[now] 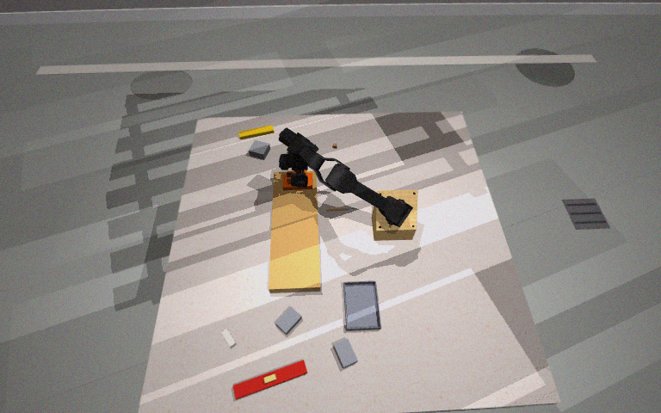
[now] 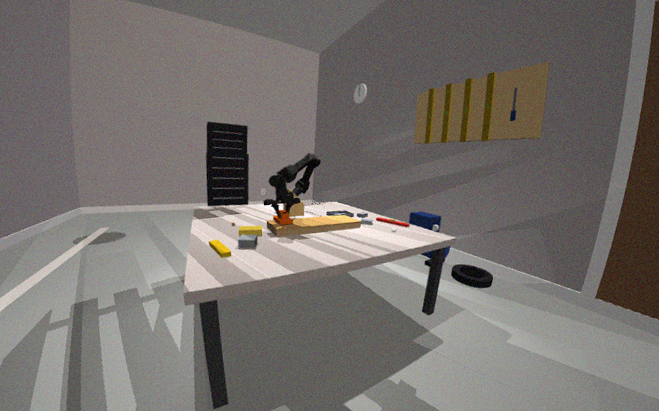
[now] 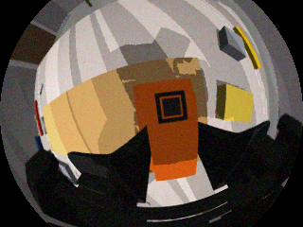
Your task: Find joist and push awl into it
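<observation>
The orange stud finder point(image 1: 287, 186) point(image 2: 283, 217) point(image 3: 172, 142) is over the far end of the long wooden floor panel point(image 1: 295, 253) point(image 2: 321, 226) point(image 3: 78, 113). It looks level and low; contact with the panel is not clear. Its black square window point(image 3: 171, 107) shows no lit mark. My gripper point(image 3: 169, 125) is shut on the stud finder, with one black finger on each side. The awl point(image 1: 336, 209) lies on the table in shadow between the panel and the arm's base, its handle just visible. The grey tray point(image 1: 346, 311) is empty, beyond the panel's near right corner.
The arm stands on a wooden box point(image 1: 394, 234). Grey blocks point(image 1: 259, 149) point(image 1: 287, 319) point(image 1: 344, 353), a yellow bar point(image 1: 256, 132), a yellow block point(image 2: 250, 231) point(image 3: 239, 103), a red level point(image 1: 248, 387), a white piece point(image 1: 228, 337) and a small brown cube point(image 1: 335, 145) lie around.
</observation>
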Controlling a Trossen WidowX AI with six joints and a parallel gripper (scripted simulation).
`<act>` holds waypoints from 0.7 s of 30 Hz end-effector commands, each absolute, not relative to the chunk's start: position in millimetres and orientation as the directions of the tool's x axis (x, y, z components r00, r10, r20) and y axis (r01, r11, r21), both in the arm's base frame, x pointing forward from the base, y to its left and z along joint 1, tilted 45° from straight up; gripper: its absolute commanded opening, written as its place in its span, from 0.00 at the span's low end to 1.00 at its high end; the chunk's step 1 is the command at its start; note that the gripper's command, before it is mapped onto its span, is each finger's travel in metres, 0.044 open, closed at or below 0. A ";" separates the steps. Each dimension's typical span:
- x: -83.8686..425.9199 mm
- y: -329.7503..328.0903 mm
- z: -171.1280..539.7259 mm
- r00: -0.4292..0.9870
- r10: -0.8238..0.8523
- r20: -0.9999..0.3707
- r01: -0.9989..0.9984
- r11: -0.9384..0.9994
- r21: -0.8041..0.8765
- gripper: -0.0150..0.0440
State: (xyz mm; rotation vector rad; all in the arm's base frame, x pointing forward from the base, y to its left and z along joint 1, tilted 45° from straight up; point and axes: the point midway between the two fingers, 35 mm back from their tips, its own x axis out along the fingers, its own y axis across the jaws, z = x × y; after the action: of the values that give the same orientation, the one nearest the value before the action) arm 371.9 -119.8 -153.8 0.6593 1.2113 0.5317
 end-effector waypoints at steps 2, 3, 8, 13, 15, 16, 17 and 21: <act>375.8 -151.7 -131.1 0.293 0.672 -0.680 -0.032 0.718 0.696 0.25; 375.6 -156.5 -126.8 0.293 0.672 -0.681 -0.032 0.718 0.695 0.25; 372.6 -179.8 -103.8 0.292 0.671 -0.682 -0.032 0.719 0.694 0.25; 370.1 -190.9 -91.7 0.291 0.671 -0.682 -0.032 0.719 0.694 0.25; 370.1 -190.9 -91.7 0.291 0.671 -0.682 -0.032 0.719 0.694 0.25; 370.1 -190.9 -91.7 0.291 0.671 -0.682 -0.032 0.719 0.694 0.25; 370.6 -190.2 -90.8 0.291 0.671 -0.682 -0.035 0.720 0.693 0.25; 377.3 -180.9 -78.9 0.286 0.669 -0.686 -0.067 0.728 0.682 0.25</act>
State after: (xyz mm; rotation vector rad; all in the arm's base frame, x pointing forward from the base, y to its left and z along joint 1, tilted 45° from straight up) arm 370.4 -185.2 -93.5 0.6457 1.2024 0.5192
